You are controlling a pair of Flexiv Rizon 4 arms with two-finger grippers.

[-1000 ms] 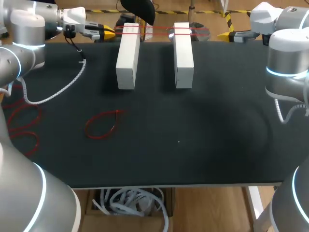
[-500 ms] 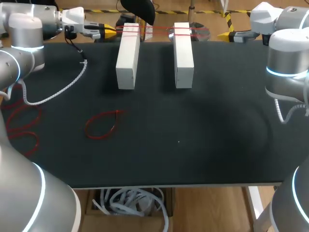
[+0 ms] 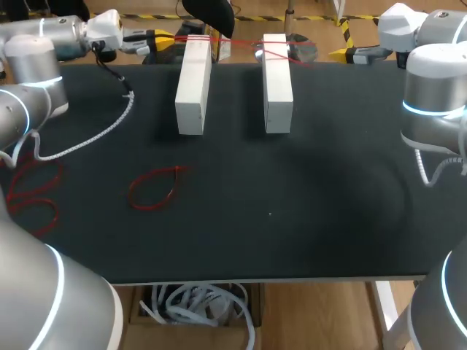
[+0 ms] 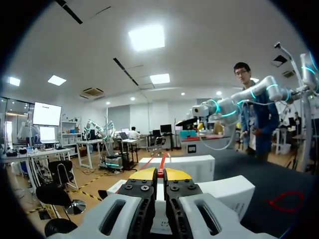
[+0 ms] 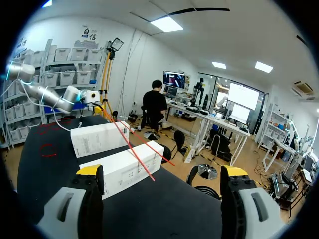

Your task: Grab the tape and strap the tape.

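Note:
Two long white boxes [image 3: 193,84] [image 3: 277,80] lie side by side at the far side of the black table [image 3: 292,219]. A thin red tape band [image 3: 233,44] is stretched across their far ends. My left gripper [image 3: 164,36] hovers just left of the left box, shut on one end of this band. In the left wrist view the red tape band [image 4: 161,164] runs out from between the shut yellow tips of that gripper [image 4: 160,173] toward the boxes [image 4: 199,167]. My right gripper [image 5: 162,174] stands open beyond the right box [image 5: 124,167], holding nothing, apart from the red band [image 5: 134,154].
A loose red tape loop [image 3: 155,188] lies on the table's left half. More red loops [image 3: 33,193] sit at the left edge. A white coiled cable [image 3: 95,135] trails across the far left corner from my left arm.
My left gripper has risen and drawn back a little with the band's end, so the tape now slants upward from the boxes. The right arm has stayed still.

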